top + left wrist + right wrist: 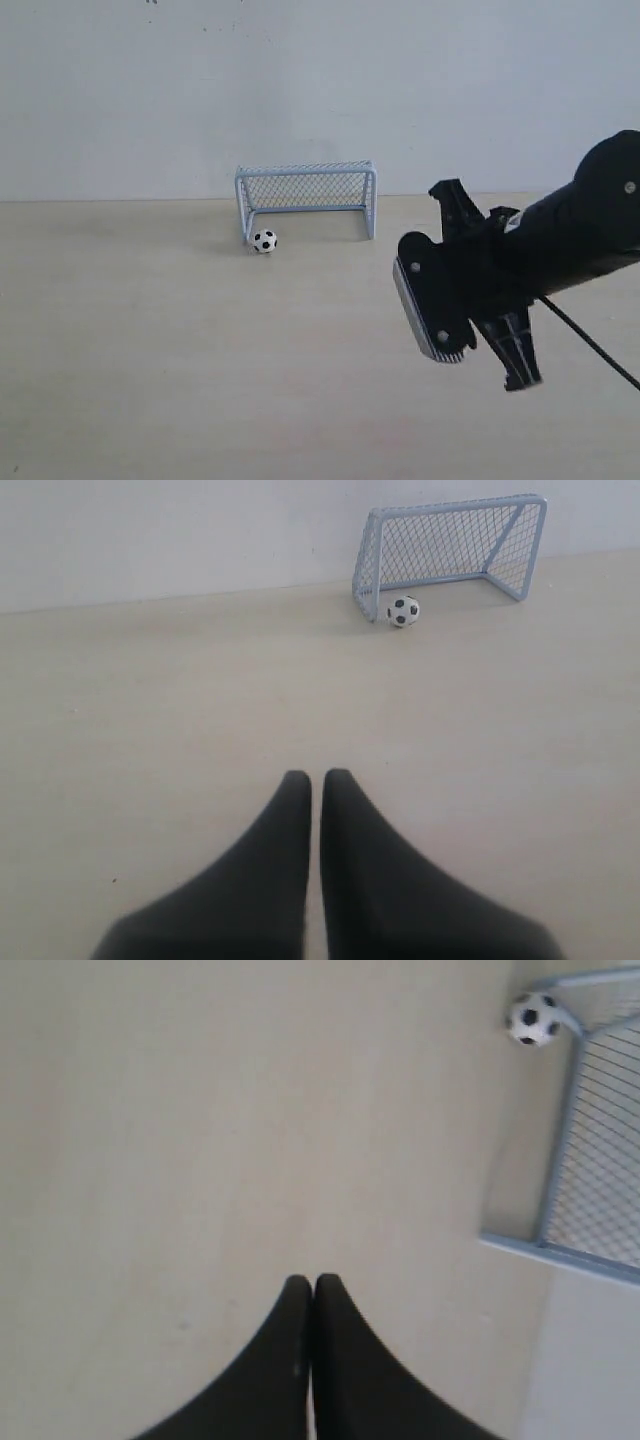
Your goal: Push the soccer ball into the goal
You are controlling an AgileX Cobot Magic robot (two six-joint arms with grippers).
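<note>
While one soccer ball (264, 241) sits by one goal (305, 168), two hands (317, 777) (313, 1280) hang — pinched.

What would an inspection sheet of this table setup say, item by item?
Surface: pale wooden table, flat and bare.
Job's things: soccer ball sits at the front corner post of the goal, on the exterior view's left; it does not look fully inside.
Clutter: nothing seen.
End effectors: left end effector shut, holding nothing; right end effector shut, holding nothing; both apart from the ball.
Cables: one thin black cable near the exterior view's right edge.
Surroundings: plain white wall behind the goal.
</note>
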